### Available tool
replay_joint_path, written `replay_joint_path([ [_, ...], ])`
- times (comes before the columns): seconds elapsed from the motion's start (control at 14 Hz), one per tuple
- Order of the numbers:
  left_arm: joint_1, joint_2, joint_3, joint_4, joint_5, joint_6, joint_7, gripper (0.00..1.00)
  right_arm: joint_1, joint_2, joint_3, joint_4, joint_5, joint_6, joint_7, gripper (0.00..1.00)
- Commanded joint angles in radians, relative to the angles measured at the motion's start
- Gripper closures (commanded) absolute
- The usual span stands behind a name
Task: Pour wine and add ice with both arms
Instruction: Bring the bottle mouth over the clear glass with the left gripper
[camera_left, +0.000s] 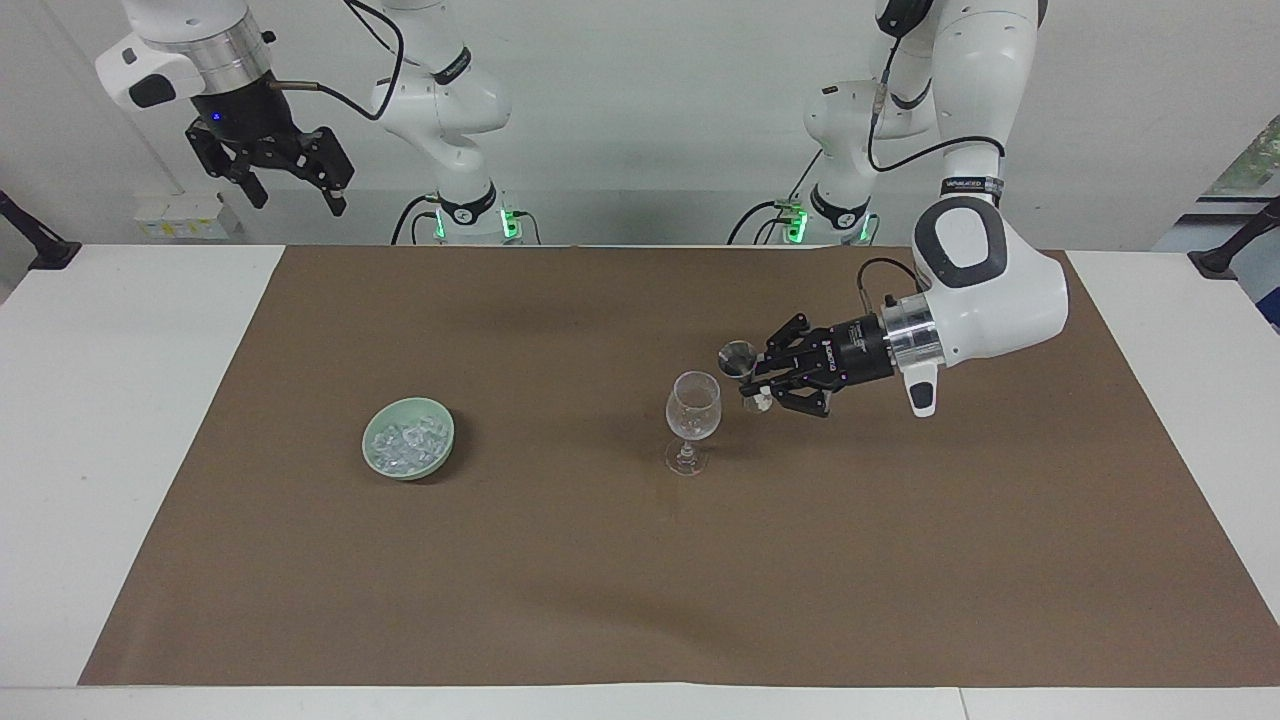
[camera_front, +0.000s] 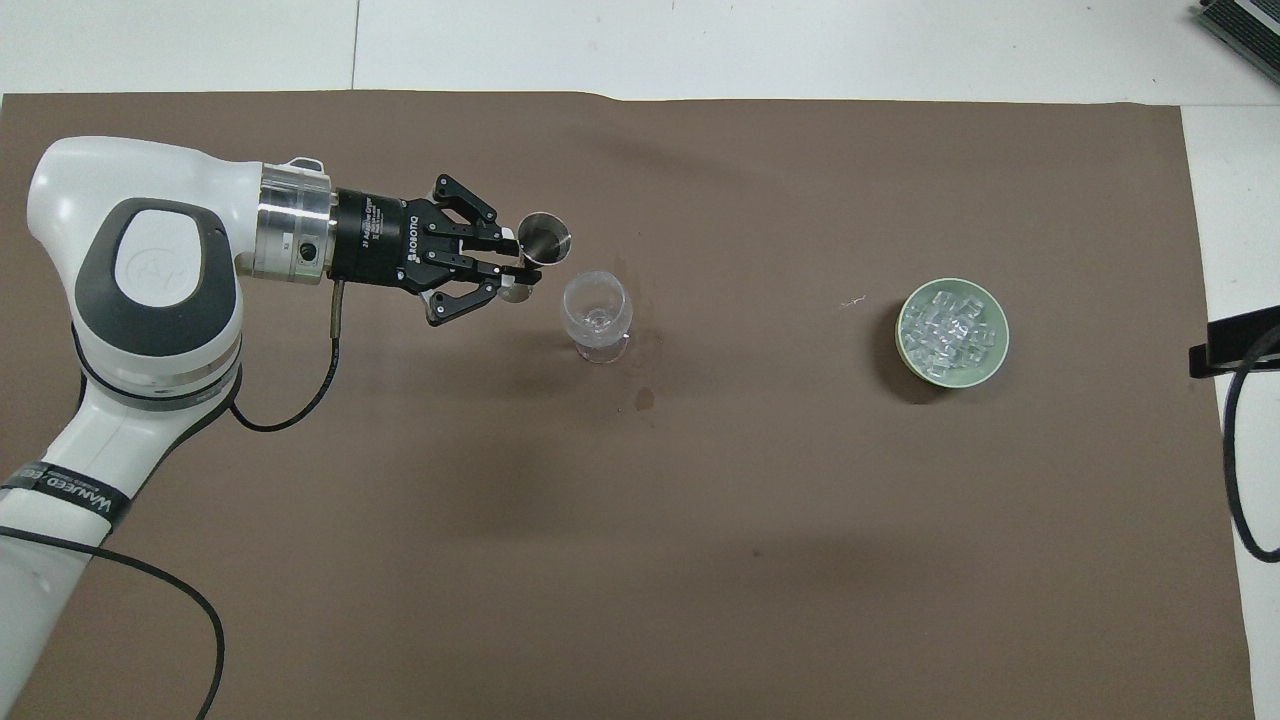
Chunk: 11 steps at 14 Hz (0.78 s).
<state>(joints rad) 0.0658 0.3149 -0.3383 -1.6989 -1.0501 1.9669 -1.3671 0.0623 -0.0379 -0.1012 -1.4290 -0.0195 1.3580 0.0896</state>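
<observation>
The right gripper (camera_left: 290, 187) is held high with its fingers spread wide, waiting above the table's edge. A small metal cup (camera_left: 738, 357) is gripped by the left gripper (camera_left: 757, 379) just beside the glass (camera_left: 692, 410). The ice (camera_left: 405, 444) is kept in a green bowl (camera_left: 440, 458), toward the right arm's end.

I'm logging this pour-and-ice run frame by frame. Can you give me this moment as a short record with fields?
left end effector: shut on the metal jigger, in the air beside the stemmed glass
right end effector: open, raised at the right arm's end of the table, waiting
stemmed glass: upright on the brown mat, near mid-table
ice: in the green bowl, toward the right arm's end of the table
jigger: not yet over the glass's mouth
</observation>
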Motion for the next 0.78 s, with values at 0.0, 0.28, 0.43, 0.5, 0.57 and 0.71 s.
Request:
replay_joint_path([
  [0.0, -0.007, -0.037, -0.017, -0.016, 0.088, 0.021, -0.046, 1.0, -0.005, -0.02, 0.002, -0.025, 0.009, 0.013, -0.016, 0.0],
  [0.28, -0.007, -0.036, -0.031, -0.004, 0.145, 0.02, -0.056, 1.0, -0.005, -0.02, 0.002, -0.025, 0.009, 0.013, -0.016, 0.0],
  [0.43, -0.007, -0.036, -0.048, 0.007, 0.183, 0.023, -0.062, 1.0, -0.005, -0.02, 0.002, -0.025, 0.009, 0.013, -0.016, 0.0],
  [0.5, -0.009, -0.034, -0.05, 0.011, 0.193, 0.032, -0.064, 1.0, -0.005, -0.02, 0.002, -0.025, 0.009, 0.013, -0.016, 0.0],
  [0.57, -0.008, -0.034, -0.057, 0.012, 0.196, 0.036, -0.064, 1.0, -0.005, -0.02, 0.002, -0.024, 0.009, 0.013, -0.016, 0.0],
  [0.71, -0.009, -0.034, -0.067, 0.012, 0.215, 0.052, -0.07, 1.0, -0.005, -0.02, 0.002, -0.025, 0.009, 0.013, -0.016, 0.0],
])
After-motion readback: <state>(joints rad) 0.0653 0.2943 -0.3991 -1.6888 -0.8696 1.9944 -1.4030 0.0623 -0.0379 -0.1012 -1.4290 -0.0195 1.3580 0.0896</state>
